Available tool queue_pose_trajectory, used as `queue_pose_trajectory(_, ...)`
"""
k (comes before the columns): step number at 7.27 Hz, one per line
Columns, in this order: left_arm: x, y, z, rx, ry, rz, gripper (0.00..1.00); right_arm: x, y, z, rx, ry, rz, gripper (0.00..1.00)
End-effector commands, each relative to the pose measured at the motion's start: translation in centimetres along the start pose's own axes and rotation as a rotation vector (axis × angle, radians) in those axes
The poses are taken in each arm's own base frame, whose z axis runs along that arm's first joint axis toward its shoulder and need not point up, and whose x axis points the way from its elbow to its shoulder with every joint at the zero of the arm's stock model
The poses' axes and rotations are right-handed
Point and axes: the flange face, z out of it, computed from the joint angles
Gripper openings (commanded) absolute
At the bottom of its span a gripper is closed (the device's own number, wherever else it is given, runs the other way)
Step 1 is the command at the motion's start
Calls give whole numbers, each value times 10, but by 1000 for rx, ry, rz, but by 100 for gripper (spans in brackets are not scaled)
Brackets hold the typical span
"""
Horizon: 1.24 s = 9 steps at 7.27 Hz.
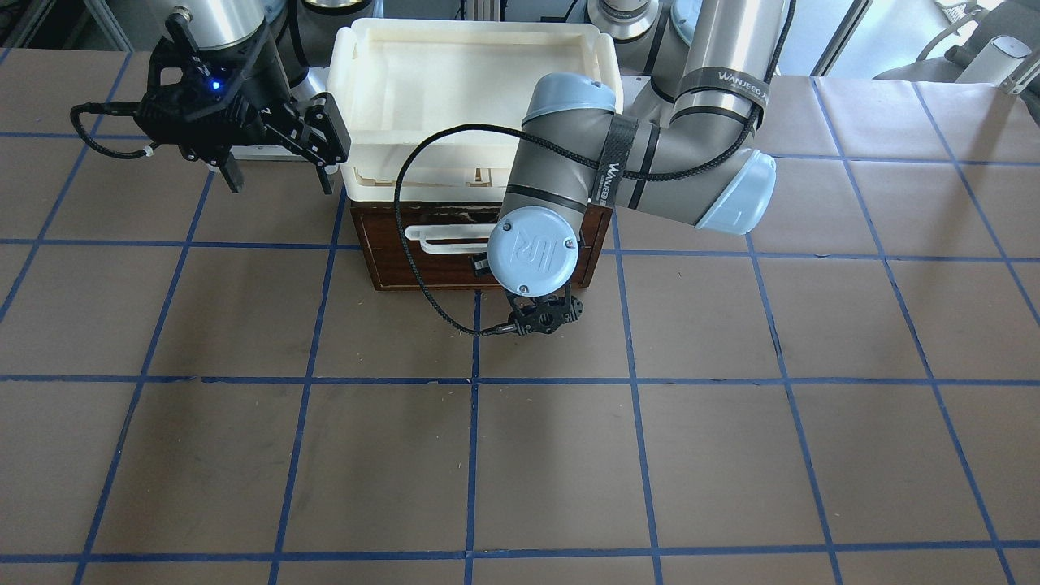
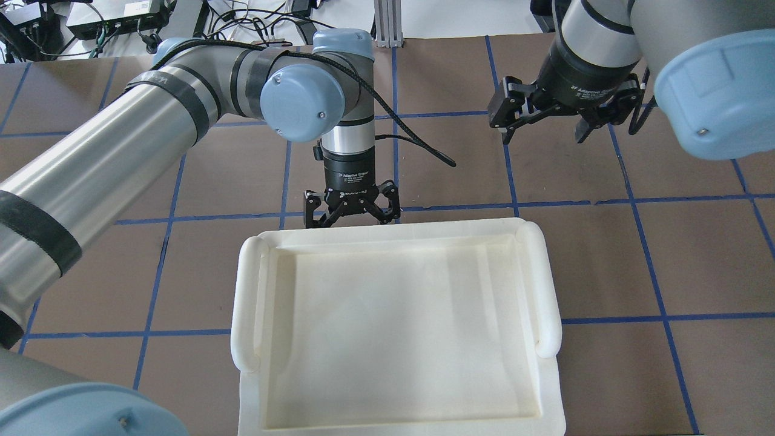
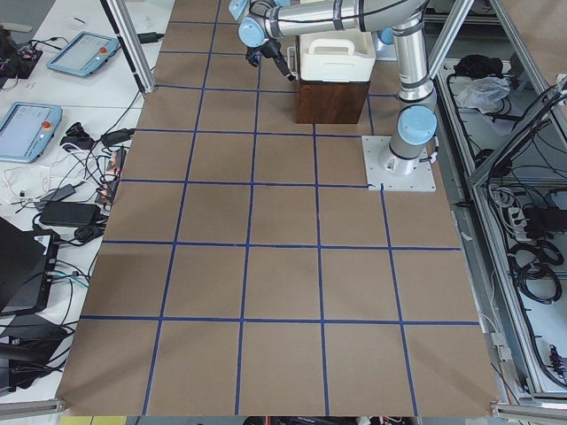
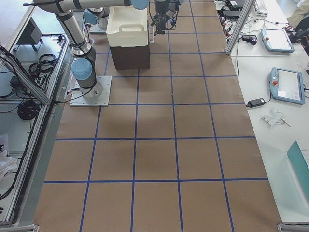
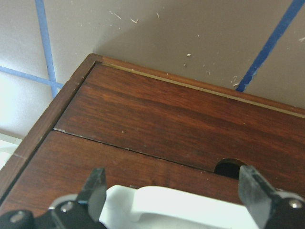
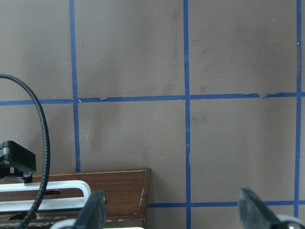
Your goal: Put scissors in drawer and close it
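With left gripper (image 5: 174,186) spread wide astride the white handle (image 5: 186,206), back off straight without snagging; drawer (image 5: 119,162) apparently flush. Right gripper (image 2: 545,134) likewise spread, hovering apart. Scissors nowhere visible, presumably inside.

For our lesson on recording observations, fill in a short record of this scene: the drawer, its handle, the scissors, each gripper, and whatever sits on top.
drawer: dark wood, looks shut, front flush with its frame
handle: white bar on the drawer front
scissors: not seen in any view
left gripper: open, close in front of the handle, holding nothing
right gripper: open, above the table off to one side, holding nothing
on top: white tray, nothing in it
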Motion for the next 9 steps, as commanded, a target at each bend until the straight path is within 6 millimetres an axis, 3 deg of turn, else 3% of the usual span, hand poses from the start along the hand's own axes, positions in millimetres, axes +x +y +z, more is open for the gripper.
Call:
queue_pose_trajectory(1,-20,-1,-58,102,70,14,100,0,0,1,-3,-3,0,100)
queue_pose_trajectory(3,-89,-17,-139,288,169,123,100,0,1,0,-1,1,0,100)
queue_pose_trajectory(4,-117,-17,-166,396,202,151,100,0,1,1,-3,0,0,100)
queue_pose_trajectory(5,-148,-20,-185,475,210,244,100,0,0,2,-6,-3,0,100)
queue_pose_trajectory(7,-198,0,-212,556,220,253,100,0,2,0,-4,2,-2,100)
queue_pose_trajectory(9,-247,16,-222,613,132,275,100,1,2,-1,1,12,0,100)
